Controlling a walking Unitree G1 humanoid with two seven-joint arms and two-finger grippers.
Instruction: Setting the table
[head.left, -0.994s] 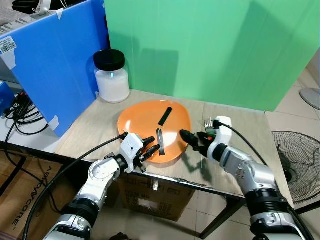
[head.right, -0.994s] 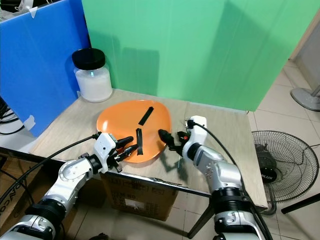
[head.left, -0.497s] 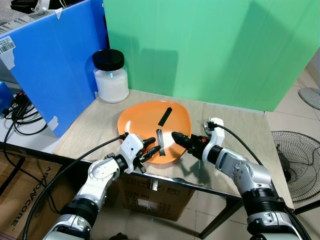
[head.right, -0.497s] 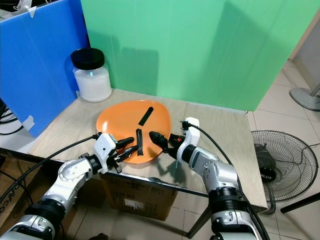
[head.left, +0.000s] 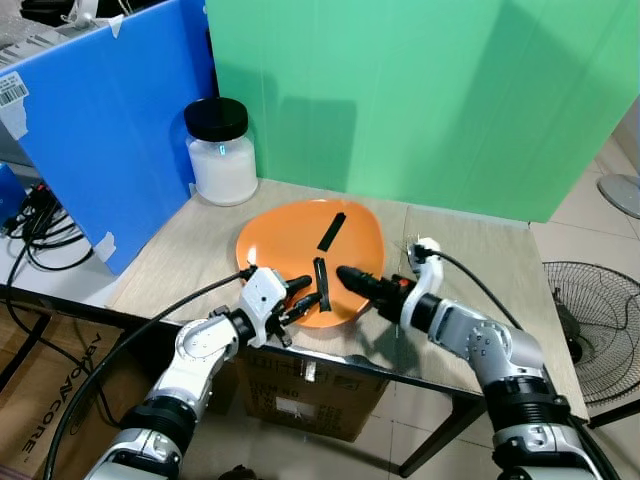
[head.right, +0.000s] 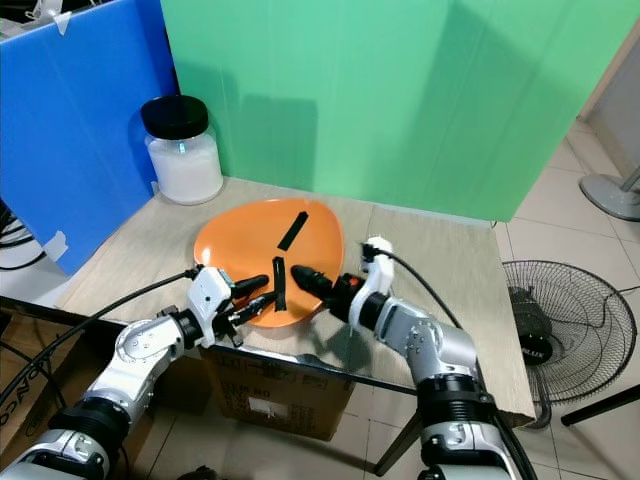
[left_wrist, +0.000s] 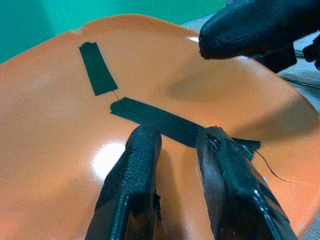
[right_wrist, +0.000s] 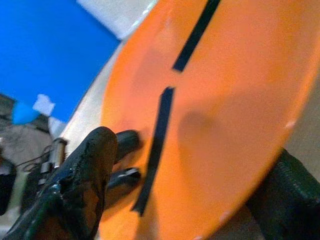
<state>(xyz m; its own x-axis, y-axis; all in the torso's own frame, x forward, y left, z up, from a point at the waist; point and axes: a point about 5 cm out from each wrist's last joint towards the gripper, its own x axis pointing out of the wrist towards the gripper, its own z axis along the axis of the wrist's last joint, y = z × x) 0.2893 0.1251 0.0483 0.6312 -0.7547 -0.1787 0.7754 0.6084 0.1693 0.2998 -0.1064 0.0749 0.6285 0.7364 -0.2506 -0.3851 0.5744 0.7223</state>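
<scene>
An orange plate (head.left: 290, 235) with two black tape strips (head.left: 331, 231) lies on the wooden table (head.left: 470, 250). My left gripper (head.left: 303, 293) is at the plate's near left rim. It is open, and both fingers (left_wrist: 132, 175) rest over the plate's surface, just short of the nearer tape strip (left_wrist: 170, 125). My right gripper (head.left: 350, 278) reaches in from the right and is open. One finger (right_wrist: 85, 175) is over the plate (right_wrist: 225, 100) and the other is under its rim.
A white jar with a black lid (head.left: 222, 152) stands at the table's back left, by a blue board (head.left: 110, 120). A green board (head.left: 430, 100) walls the back. A floor fan (head.left: 590, 330) stands to the right, and a cardboard box (head.left: 310, 395) sits under the table.
My right gripper has slid left from beside the plate, so its fingers now straddle the plate's right rim. The left gripper and the plate have stayed put.
</scene>
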